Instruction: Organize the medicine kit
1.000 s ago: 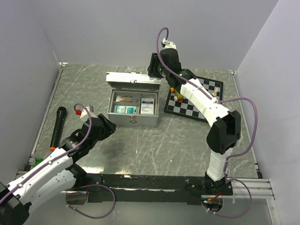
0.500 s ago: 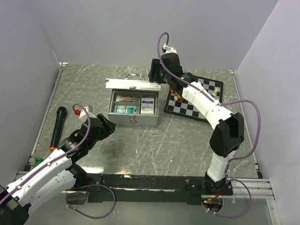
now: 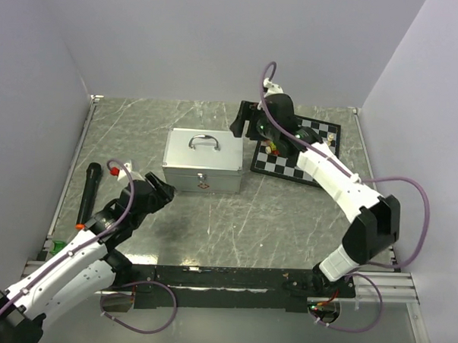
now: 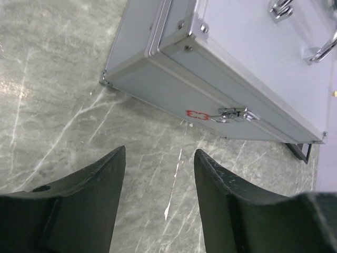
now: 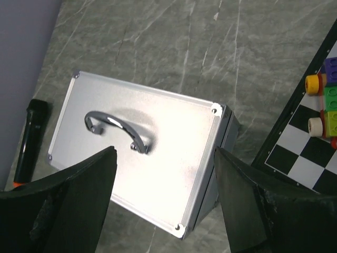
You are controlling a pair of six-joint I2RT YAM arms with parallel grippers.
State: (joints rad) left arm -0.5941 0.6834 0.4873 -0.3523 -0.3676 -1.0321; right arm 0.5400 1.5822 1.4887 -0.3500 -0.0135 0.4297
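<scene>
The medicine kit (image 3: 203, 161), a silver metal case, stands closed on the marble table with its curved handle (image 3: 204, 142) on top and its latch (image 3: 203, 183) facing the arms. My right gripper (image 3: 241, 120) hovers open above the kit's rear right corner and holds nothing; in the right wrist view the lid (image 5: 142, 153) lies below the open right gripper (image 5: 165, 152). My left gripper (image 3: 161, 191) is open just off the kit's front left corner, apart from it. In the left wrist view the latch (image 4: 234, 113) and a red sticker show beyond the left gripper (image 4: 159, 158).
A black microphone (image 3: 89, 192) lies near the left wall. A chessboard (image 3: 298, 155) with coloured toy blocks (image 3: 274, 148) on it sits right of the kit, under the right arm. Walls close in the table on three sides.
The kit's lid has come down from upright to shut, hiding the contents. My right gripper let it go, opened wider and drew back to the right. The left arm barely moved.
</scene>
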